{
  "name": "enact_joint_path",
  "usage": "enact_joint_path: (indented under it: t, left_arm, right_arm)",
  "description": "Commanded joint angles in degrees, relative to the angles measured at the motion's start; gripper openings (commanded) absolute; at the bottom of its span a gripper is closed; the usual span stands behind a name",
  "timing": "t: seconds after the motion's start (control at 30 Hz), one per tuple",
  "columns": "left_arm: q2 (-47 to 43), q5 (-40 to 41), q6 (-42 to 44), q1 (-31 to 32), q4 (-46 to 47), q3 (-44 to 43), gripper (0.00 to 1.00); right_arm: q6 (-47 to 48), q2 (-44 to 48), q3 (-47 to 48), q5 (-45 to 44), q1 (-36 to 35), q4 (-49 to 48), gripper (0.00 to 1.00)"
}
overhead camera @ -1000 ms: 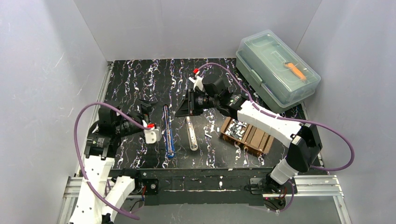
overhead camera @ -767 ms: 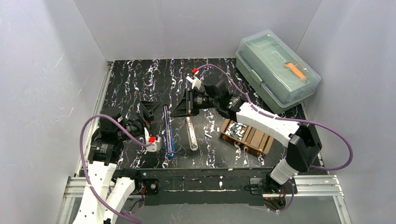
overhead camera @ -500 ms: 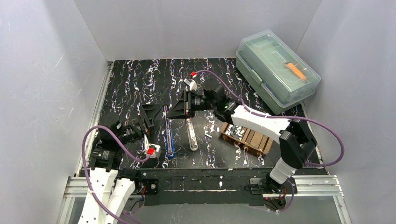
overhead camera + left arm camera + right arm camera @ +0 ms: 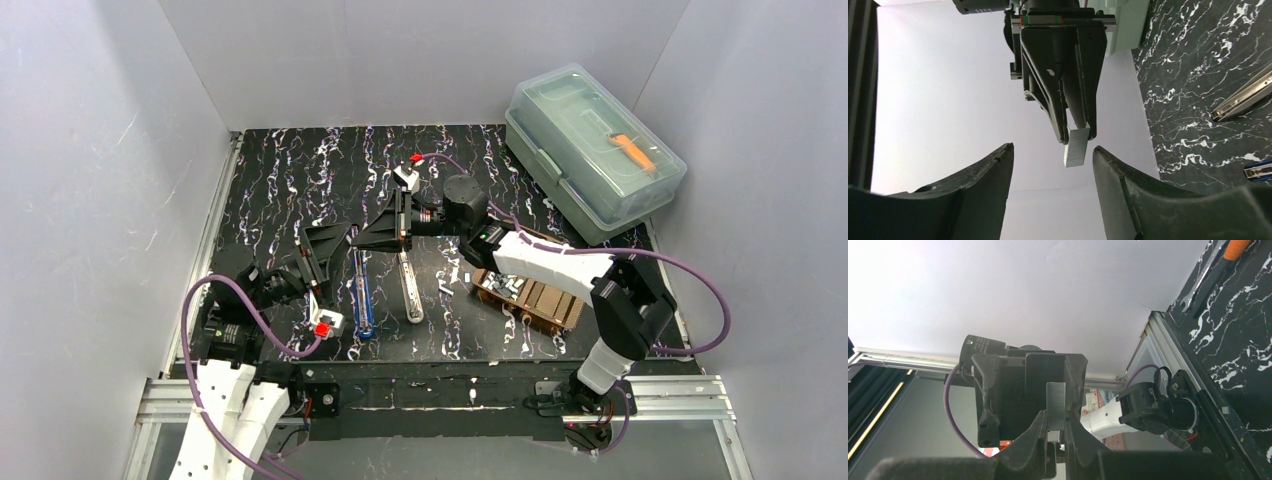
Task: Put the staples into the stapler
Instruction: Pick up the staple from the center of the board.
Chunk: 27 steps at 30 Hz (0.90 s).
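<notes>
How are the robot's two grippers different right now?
The right gripper is shut, pinching a staple strip; the left gripper is open and holds nothing. The right gripper's jaws sit tight together, while the left gripper's jaws stand apart on either side of that strip, not touching it. Both are black, two-fingered, and point at each other above the table.

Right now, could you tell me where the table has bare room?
Free: the table's far left, between the back wall and the left gripper; a narrower strip at the near edge, between stapler and wooden tray. Crowded: the middle, where the right gripper faces the left by the stapler, and beside the tray, with loose staples.
</notes>
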<state>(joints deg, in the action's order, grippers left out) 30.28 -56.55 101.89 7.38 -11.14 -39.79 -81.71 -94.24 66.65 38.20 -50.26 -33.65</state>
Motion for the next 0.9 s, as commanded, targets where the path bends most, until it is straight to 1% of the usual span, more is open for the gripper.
enact_joint_path:
  t: [0.0,0.17,0.33,0.43,0.5,0.63,0.87]
  left_arm:
    - [0.27,-1.87,-1.13,0.36,3.13,0.35,0.54]
    - [0.0,-1.99,-2.18,0.36,3.4,0.29,0.47]
    - [0.21,-1.03,-2.89,0.36,3.62,0.06,0.31]
    - [0.22,-1.09,-3.43,0.36,3.67,0.03,0.23]
    - [0.3,-1.19,-3.59,0.36,3.67,0.05,0.2]
    - [0.54,-1.12,-4.96,0.36,3.56,-0.27,0.11]
    - [1.33,-0.69,-5.97,0.36,0.29,-1.78,0.02]
  right_arm:
    - [-2.78,-1.01,-0.23,1.15,0.07,-6.76,0.17]
    - [-4.61,-1.94,0.13,1.02,-0.01,-9.07,0.17]
    - [-6.59,-2.4,-0.74,0.8,-0.34,-11.24,0.17]
    - [-7.05,-2.53,-1.01,0.76,-0.45,-11.68,0.17]
    - [-7.22,-2.62,-0.93,0.87,-0.54,-11.71,0.17]
    - [-6.81,-2.32,-0.91,1.12,-0.54,-11.34,0.19]
    - [-5.35,-1.7,-1.51,1.42,-0.54,-9.67,0.27]
